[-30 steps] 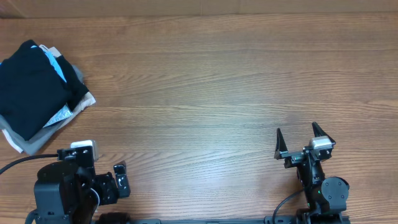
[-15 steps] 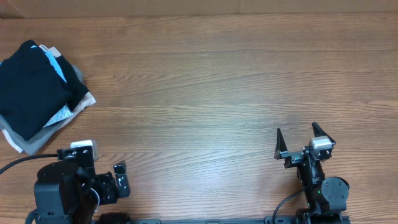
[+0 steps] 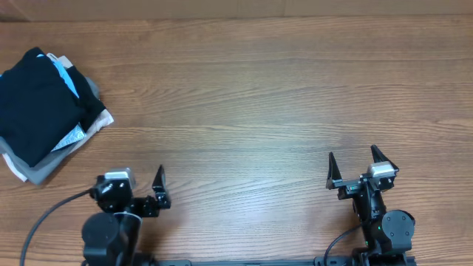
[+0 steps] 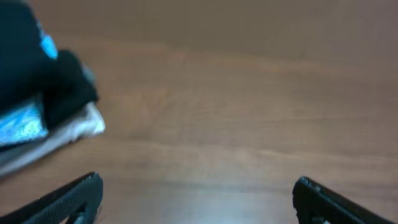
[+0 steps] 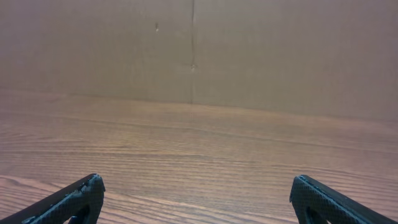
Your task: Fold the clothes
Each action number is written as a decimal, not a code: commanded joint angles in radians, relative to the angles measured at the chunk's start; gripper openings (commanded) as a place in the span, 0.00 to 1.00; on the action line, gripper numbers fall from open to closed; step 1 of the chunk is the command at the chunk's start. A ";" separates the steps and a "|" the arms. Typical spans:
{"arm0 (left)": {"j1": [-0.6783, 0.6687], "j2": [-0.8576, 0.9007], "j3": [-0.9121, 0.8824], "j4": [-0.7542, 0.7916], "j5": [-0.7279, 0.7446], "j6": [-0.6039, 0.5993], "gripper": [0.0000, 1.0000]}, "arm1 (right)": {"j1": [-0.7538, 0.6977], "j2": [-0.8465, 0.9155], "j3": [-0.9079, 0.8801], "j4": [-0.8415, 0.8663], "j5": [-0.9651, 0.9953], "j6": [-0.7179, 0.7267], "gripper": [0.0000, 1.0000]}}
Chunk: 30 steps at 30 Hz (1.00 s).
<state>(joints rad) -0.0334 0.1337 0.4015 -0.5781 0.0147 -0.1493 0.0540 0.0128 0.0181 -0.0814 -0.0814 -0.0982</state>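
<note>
COUNT | claws: two showing, left claw (image 4: 196, 186) and right claw (image 3: 352, 157) | black T-shirt (image 3: 33, 103): one, lying ahead-left of the left claw | light blue garment (image 3: 70, 80): one, peeking out beneath it | grey garment (image 3: 29, 171): one | beige garment (image 3: 103, 118): one | table (image 3: 244, 89): one

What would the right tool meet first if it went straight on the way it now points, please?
Nothing on the table: the right tool faces bare wood, and its way looks free up to the brown wall behind, though depth is unclear.
</note>
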 commanded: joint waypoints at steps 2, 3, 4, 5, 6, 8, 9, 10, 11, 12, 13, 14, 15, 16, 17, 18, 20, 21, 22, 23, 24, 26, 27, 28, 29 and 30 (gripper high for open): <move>-0.007 -0.105 -0.163 0.216 0.037 0.032 1.00 | 0.006 -0.010 -0.010 0.005 -0.006 -0.003 1.00; -0.007 -0.118 -0.192 0.267 0.037 0.043 1.00 | 0.006 -0.010 -0.010 0.005 -0.006 -0.003 1.00; -0.008 -0.132 -0.228 0.336 0.037 0.056 1.00 | 0.006 -0.010 -0.010 0.005 -0.006 -0.003 1.00; -0.007 -0.130 -0.253 0.394 0.037 0.073 1.00 | 0.006 -0.010 -0.010 0.005 -0.006 -0.004 1.00; -0.008 -0.130 -0.278 0.447 0.037 0.091 1.00 | 0.006 -0.010 -0.010 0.005 -0.006 -0.003 1.00; -0.009 -0.130 -0.322 0.545 0.038 0.124 1.00 | 0.006 -0.010 -0.010 0.005 -0.006 -0.004 1.00; -0.008 -0.130 -0.340 0.581 0.038 0.140 1.00 | 0.006 -0.010 -0.010 0.005 -0.006 -0.004 1.00; -0.008 -0.130 -0.355 0.607 0.037 0.156 1.00 | 0.006 -0.010 -0.010 0.005 -0.006 -0.003 1.00; -0.008 -0.130 -0.371 0.622 0.035 0.165 1.00 | 0.006 -0.010 -0.010 0.005 -0.006 -0.004 1.00; -0.008 -0.130 -0.384 0.623 0.026 0.164 1.00 | 0.006 -0.010 -0.010 0.005 -0.006 -0.004 1.00; -0.008 -0.130 -0.394 0.620 0.026 0.164 1.00 | 0.006 -0.010 -0.010 0.005 -0.006 -0.004 1.00; -0.009 -0.130 -0.398 0.608 0.026 0.164 1.00 | 0.006 -0.010 -0.010 0.005 -0.006 -0.003 1.00; -0.008 -0.130 -0.397 0.581 0.026 0.167 1.00 | 0.006 -0.010 -0.010 0.005 -0.006 -0.004 1.00; -0.008 -0.130 -0.397 0.554 0.015 0.181 1.00 | 0.006 -0.010 -0.010 0.005 -0.006 -0.003 1.00; -0.008 -0.130 -0.397 0.525 -0.016 0.193 1.00 | 0.006 -0.010 -0.010 0.005 -0.006 -0.004 1.00; -0.008 -0.130 -0.397 0.499 -0.028 0.195 1.00 | 0.006 -0.010 -0.010 0.005 -0.006 -0.004 1.00; -0.008 -0.130 -0.397 0.503 -0.023 0.195 1.00 | 0.006 -0.010 -0.010 0.005 -0.006 -0.004 1.00; -0.008 -0.130 -0.397 0.504 -0.023 0.195 1.00 | 0.006 -0.010 -0.010 0.005 -0.006 -0.003 1.00; -0.008 -0.130 -0.397 0.504 -0.023 0.195 1.00 | 0.006 -0.010 -0.010 0.005 -0.006 -0.004 1.00; -0.008 -0.130 -0.397 0.504 -0.023 0.195 1.00 | 0.006 -0.010 -0.010 0.005 -0.006 -0.004 1.00; -0.008 -0.130 -0.397 0.504 -0.023 0.195 1.00 | 0.006 -0.010 -0.010 0.005 -0.006 -0.003 1.00; -0.008 -0.130 -0.397 0.504 -0.023 0.195 1.00 | 0.006 -0.010 -0.010 0.005 -0.006 -0.004 1.00; -0.008 -0.130 -0.397 0.504 -0.023 0.195 1.00 | 0.006 -0.010 -0.010 0.005 -0.006 -0.004 1.00; -0.008 -0.130 -0.397 0.504 -0.023 0.195 1.00 | 0.006 -0.010 -0.010 0.005 -0.006 -0.003 1.00; -0.008 -0.130 -0.397 0.504 -0.023 0.195 1.00 | 0.006 -0.010 -0.010 0.005 -0.006 -0.004 1.00; -0.008 -0.130 -0.397 0.504 -0.023 0.195 1.00 | 0.006 -0.010 -0.010 0.005 -0.006 -0.004 1.00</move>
<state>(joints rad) -0.0334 0.0151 0.0086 -0.0757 0.0101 0.0269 0.0540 0.0128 0.0181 -0.0814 -0.0814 -0.0990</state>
